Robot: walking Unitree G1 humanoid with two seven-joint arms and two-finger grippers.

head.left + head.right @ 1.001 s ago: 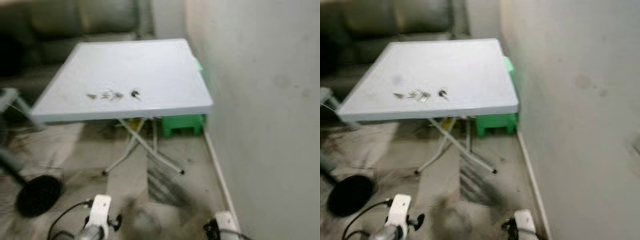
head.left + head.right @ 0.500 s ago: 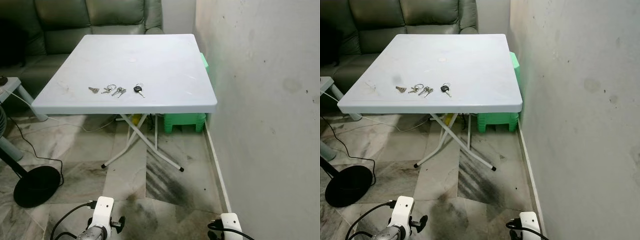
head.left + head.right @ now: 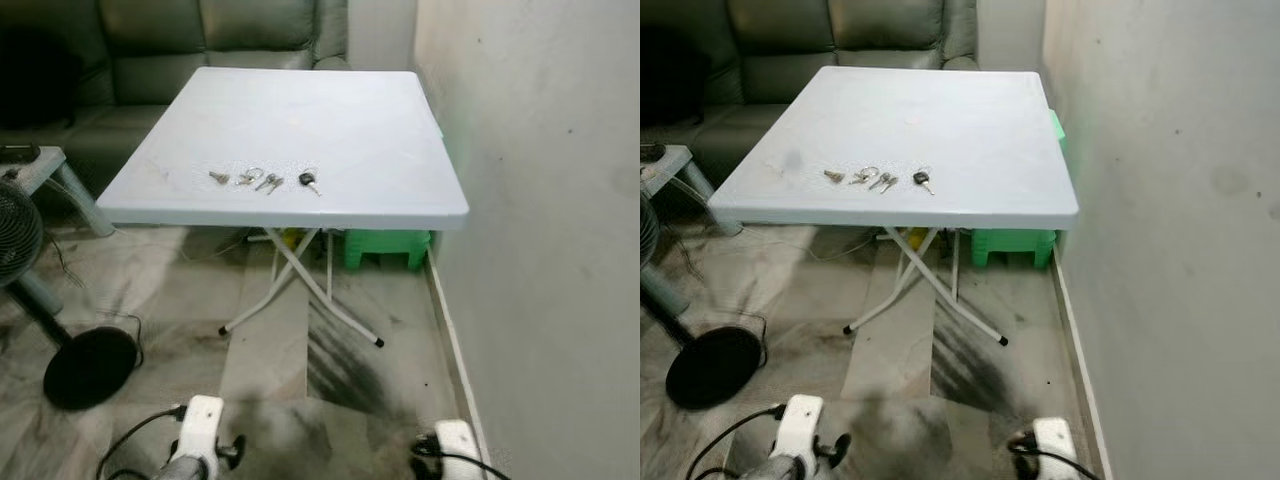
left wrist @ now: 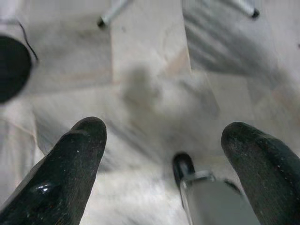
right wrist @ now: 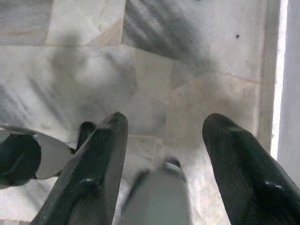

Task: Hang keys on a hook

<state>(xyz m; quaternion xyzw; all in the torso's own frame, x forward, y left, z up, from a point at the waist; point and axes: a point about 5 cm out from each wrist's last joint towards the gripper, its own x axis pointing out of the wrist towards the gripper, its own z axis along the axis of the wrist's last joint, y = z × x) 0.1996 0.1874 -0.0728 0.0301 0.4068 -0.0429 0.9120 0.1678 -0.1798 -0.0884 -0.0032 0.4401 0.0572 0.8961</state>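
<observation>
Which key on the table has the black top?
The key with the black head, at the wall-side end of the row. The other keys beside it, toward the sofa side, are plain silver metal.

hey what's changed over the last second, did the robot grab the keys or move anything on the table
Nothing was grabbed or moved. Only the head camera and both grippers shifted, so the whole scene slid across the picture and a fan came into view at the left. The keys lie in the same row near the front edge of the table. The left gripper and right gripper hang open over the floor, empty.
</observation>
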